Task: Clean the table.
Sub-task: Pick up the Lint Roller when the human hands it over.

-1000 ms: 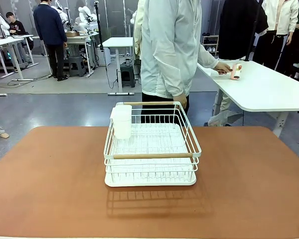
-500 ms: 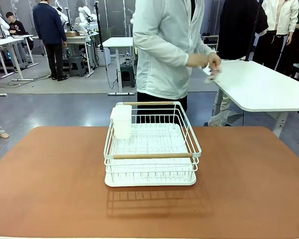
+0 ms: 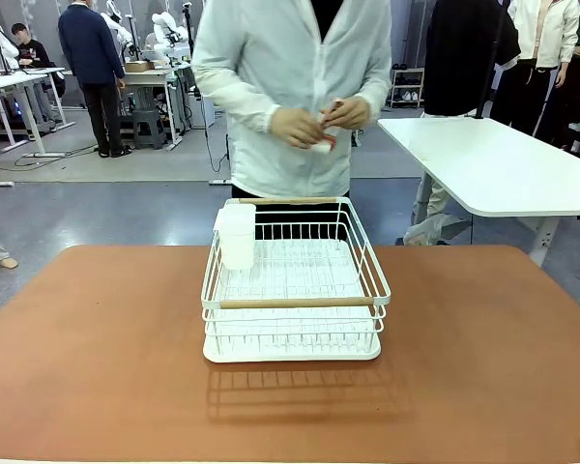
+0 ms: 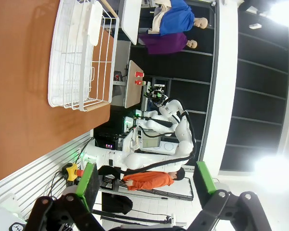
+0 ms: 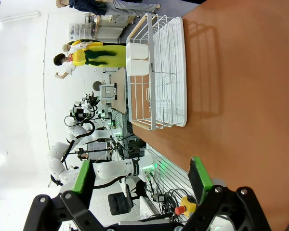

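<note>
My left gripper point(image 4: 145, 168) is matte black, built of angular link bars joined at round pivot pins point(image 4: 216, 195). Its two fingers are long and narrow, and each carries bright green pads point(image 4: 88, 185) along the inner face, flat and square-cut at the tip. The black bars widen toward the knuckles, where the pins sit in rounded bosses. My right gripper point(image 5: 139, 162) has the same build: a black linkage with round pins at the knuckles, slim fingers, and green lining on both inner faces, vivid against the dark frame.
</note>
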Controlling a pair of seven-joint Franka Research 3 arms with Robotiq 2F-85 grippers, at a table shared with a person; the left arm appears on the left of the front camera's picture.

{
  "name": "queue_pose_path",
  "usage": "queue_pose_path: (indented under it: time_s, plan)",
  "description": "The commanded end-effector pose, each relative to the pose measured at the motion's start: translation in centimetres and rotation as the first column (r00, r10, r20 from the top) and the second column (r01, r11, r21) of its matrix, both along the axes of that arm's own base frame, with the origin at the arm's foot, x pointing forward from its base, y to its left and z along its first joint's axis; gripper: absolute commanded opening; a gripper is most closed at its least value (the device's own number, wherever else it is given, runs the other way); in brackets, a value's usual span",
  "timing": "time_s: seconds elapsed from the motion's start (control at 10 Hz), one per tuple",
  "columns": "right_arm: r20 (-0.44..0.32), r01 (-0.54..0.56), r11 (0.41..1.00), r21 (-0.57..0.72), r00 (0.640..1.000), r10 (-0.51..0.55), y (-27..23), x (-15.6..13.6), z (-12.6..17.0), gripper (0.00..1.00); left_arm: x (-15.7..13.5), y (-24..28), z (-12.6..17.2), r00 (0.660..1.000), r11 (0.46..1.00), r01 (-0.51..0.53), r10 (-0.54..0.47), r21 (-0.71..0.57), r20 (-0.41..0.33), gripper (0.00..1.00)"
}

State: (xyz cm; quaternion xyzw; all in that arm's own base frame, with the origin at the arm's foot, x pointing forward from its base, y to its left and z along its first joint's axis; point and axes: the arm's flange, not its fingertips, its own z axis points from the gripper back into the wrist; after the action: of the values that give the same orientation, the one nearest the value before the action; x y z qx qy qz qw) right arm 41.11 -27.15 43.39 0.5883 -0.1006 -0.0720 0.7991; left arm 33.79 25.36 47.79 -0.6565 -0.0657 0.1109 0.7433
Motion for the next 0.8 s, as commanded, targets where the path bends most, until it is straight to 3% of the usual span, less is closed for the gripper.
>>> queue_pose_path:
  time_s: [0.0,0.7]
  plan:
    - [0.005,-0.005,1.000,-0.004,1.000,0.005,0.24,-0.26,0.40,1.00,-0.36,0.03,0.60,1.000,1.000,-0.005,0.005,-0.003,0.003,1.00]
    - [0.005,-0.005,1.000,-0.004,1.000,0.005,0.24,-0.26,0.40,1.00,-0.36,0.03,0.60,1.000,1.000,-0.005,0.005,-0.003,0.003,1.00]
